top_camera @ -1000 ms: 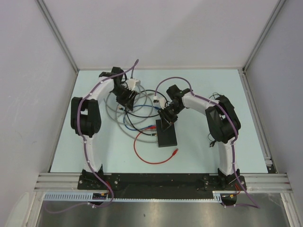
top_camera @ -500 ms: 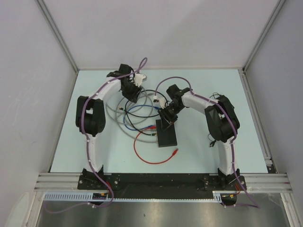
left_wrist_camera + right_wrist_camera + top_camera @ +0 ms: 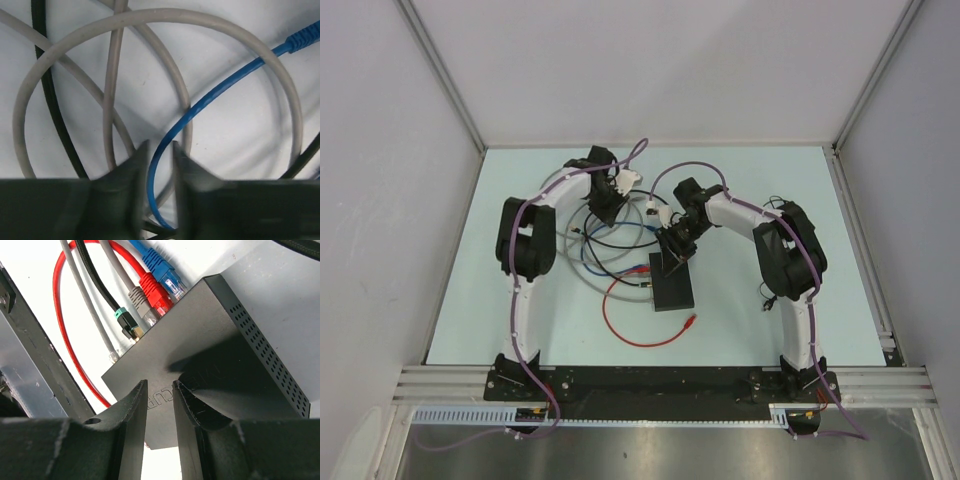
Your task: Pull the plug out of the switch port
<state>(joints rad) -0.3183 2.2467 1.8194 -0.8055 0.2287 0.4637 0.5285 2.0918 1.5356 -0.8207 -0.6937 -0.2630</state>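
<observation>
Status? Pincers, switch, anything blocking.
Pincers both slightly open: left over loose cables, right low over switch. Plugs not all seated. Cable tangle beside the ports.

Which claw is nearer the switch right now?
Right. The right claw is over the top of the switch; the left claw is over the gray cable loops, back-left of it.
</observation>
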